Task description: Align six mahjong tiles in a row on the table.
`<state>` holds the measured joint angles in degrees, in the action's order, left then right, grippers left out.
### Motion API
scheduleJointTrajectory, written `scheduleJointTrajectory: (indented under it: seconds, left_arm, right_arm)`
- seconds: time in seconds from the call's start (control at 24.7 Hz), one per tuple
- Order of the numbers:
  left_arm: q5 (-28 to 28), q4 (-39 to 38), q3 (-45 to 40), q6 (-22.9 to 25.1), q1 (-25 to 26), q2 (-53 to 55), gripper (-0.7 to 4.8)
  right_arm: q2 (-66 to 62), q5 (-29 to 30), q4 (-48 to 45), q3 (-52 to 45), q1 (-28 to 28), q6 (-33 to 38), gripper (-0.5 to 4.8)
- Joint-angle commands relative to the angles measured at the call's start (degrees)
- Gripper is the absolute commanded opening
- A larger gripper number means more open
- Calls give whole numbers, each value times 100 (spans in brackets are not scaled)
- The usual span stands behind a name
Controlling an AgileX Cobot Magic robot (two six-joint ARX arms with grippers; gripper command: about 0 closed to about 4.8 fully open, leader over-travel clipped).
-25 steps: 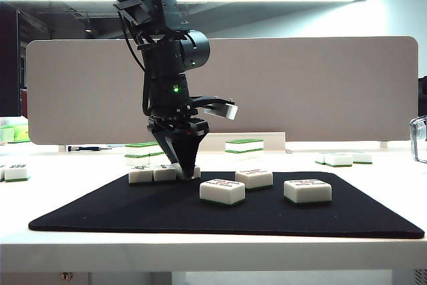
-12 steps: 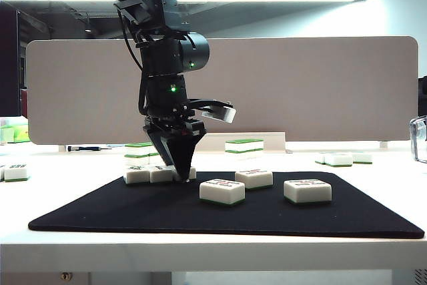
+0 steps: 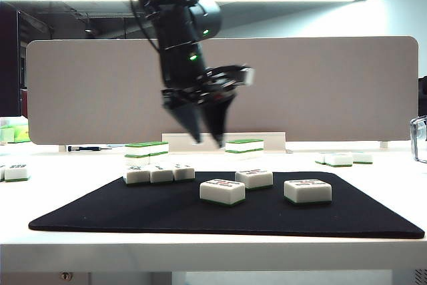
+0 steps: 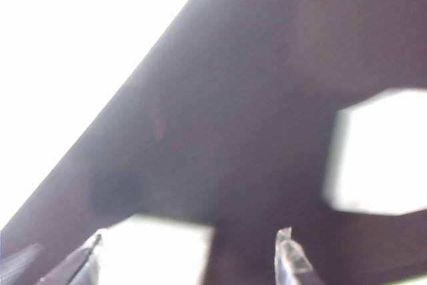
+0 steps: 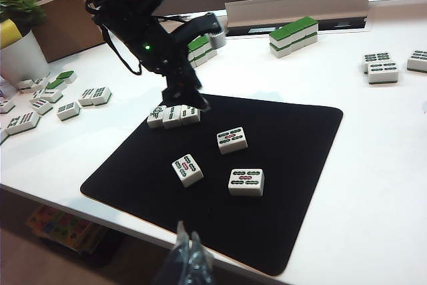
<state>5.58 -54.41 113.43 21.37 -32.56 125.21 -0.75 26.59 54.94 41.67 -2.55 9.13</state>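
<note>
Three mahjong tiles (image 3: 161,174) stand side by side in a short row at the black mat's back left; the same row (image 5: 172,115) shows in the right wrist view. Three more tiles lie loose on the mat (image 3: 222,191) (image 3: 253,178) (image 3: 307,190). My left gripper (image 3: 208,137) hangs open and empty above the mat, up and to the right of the row. Its own view is blurred: fingertips (image 4: 287,241) wide apart over dark mat, with a white tile (image 4: 160,248) below them and another (image 4: 377,151) beyond. My right gripper (image 5: 189,245) is shut, off the table's (image 5: 373,165) near edge.
The black mat (image 3: 100,208) covers the middle of the table. Double stacks of green-topped tiles (image 3: 147,148) (image 3: 244,145) stand behind it. More tiles lie at the right (image 3: 338,159) and far left (image 5: 53,95). A plant pot (image 5: 20,55) and a grey divider board (image 3: 333,85) stand at the back.
The left gripper has opened and let go of the third tile at the row's right end. It has risen off the mat and swung to the right. The right arm has not moved.
</note>
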Motion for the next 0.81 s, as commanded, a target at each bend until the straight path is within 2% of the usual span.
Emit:
scheduleJointTrajectory:
  seconds: [0.04,0.2,0.36,0.45,0.49,0.53,0.57,0.61,0.69,0.73,0.81]
  left_arm:
    - [737,-70,-2,-302,-273,-15,317]
    - [710,48,-20,-304,-603,142,306]
    - [688,90,-20,-455,-713,382,304]
    - [551,179,-20,-713,-715,483,268]
    - [487,225,-20,-898,-706,492,230]
    - [363,363,-17,-1287,-706,520,188]
    - [308,413,-17,-1469,-704,520,175]
    - [122,531,-17,-1770,-704,520,172]
    - [-251,619,-17,-2000,-702,520,172]
    - [-527,667,-17,-2284,-702,518,170]
    - [-863,706,-15,-3333,-634,516,170]
  right_arm:
    - [76,-11,-72,13,-4,-17,-1]
    - [76,-11,-72,13,-4,-17,-1]
    - [76,-11,-70,13,-4,-17,-1]
    - [76,-11,-70,13,-4,-17,-1]
    - [76,-11,-72,13,-4,-17,-1]
    - [76,-11,-70,13,-4,-17,-1]
    - [76,-9,-70,13,-4,-17,-1]
    - [79,-9,-70,13,-4,-17,-1]
    - [76,-9,-70,13,-4,-17,-1]
    - [79,-9,-70,13,-4,-17,-1]
    - [79,-9,-70,13,-4,-17,-1]
